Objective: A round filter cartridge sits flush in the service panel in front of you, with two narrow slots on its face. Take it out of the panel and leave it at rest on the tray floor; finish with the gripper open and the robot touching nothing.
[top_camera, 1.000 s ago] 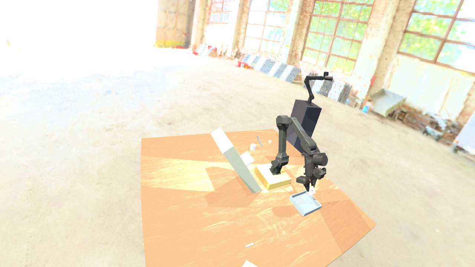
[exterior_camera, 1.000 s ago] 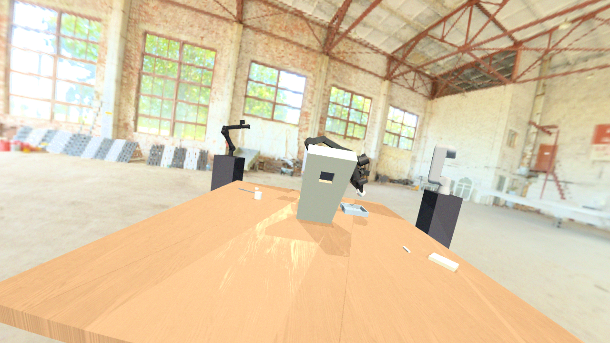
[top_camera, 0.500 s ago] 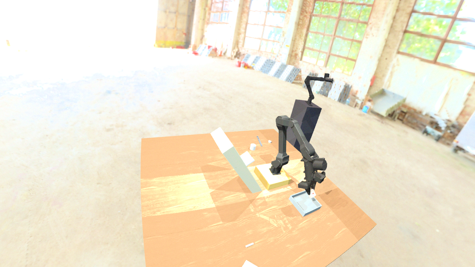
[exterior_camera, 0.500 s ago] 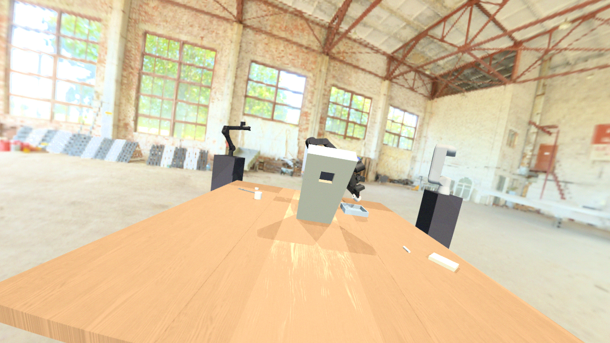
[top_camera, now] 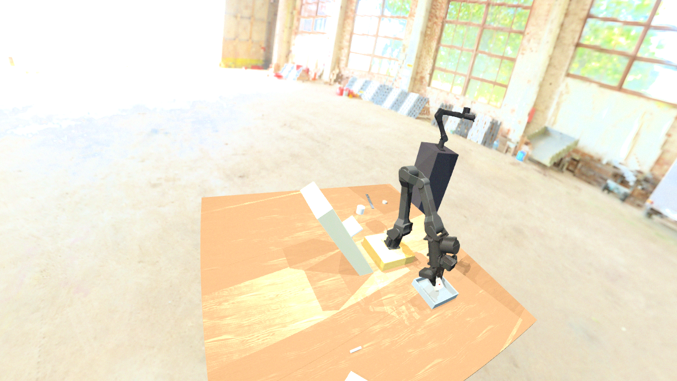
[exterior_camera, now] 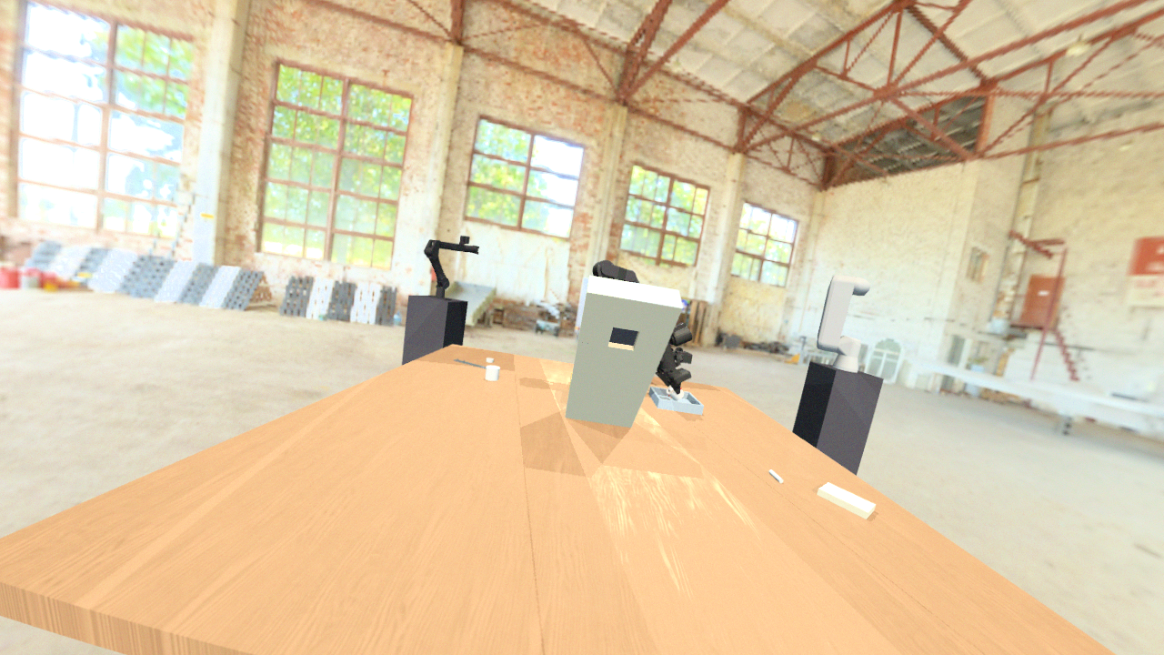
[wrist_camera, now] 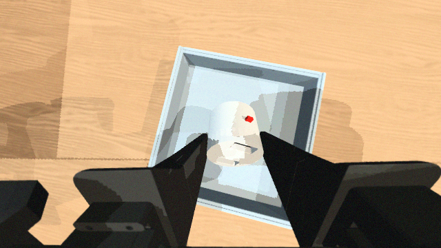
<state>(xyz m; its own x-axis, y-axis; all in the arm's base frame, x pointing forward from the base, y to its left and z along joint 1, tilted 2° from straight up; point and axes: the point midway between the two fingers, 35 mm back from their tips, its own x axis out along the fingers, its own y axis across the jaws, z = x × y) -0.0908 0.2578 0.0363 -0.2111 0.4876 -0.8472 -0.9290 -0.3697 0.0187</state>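
Note:
The white filter cartridge (top_camera: pixel 438 286) (exterior_camera: pixel 675 393) (wrist_camera: pixel 227 120) is out of the panel and inside the tray walls. It lies tilted, its slotted face toward the wrist camera, with a small red mark on its side. My gripper (top_camera: pixel 437 281) (wrist_camera: pixel 233 137) is shut on the cartridge, one finger on each side near the face. The pale blue tray (top_camera: pixel 445 301) (exterior_camera: pixel 691 408) (wrist_camera: pixel 241 84) surrounds it. I cannot tell whether the cartridge touches the tray floor. The service panel (top_camera: pixel 342 241) (exterior_camera: pixel 614 387) leans away to the side; its front is hidden.
The arm's yellow base block (top_camera: pixel 389 261) stands between panel and tray. A white cylinder (top_camera: pixel 360 209) (exterior_camera: pixel 492 374) and a grey strip (top_camera: pixel 369 200) lie beyond the panel. A white stick (top_camera: pixel 355 349) (exterior_camera: pixel 776 476) and a white block (exterior_camera: pixel 846 499) lie on the table's tray side.

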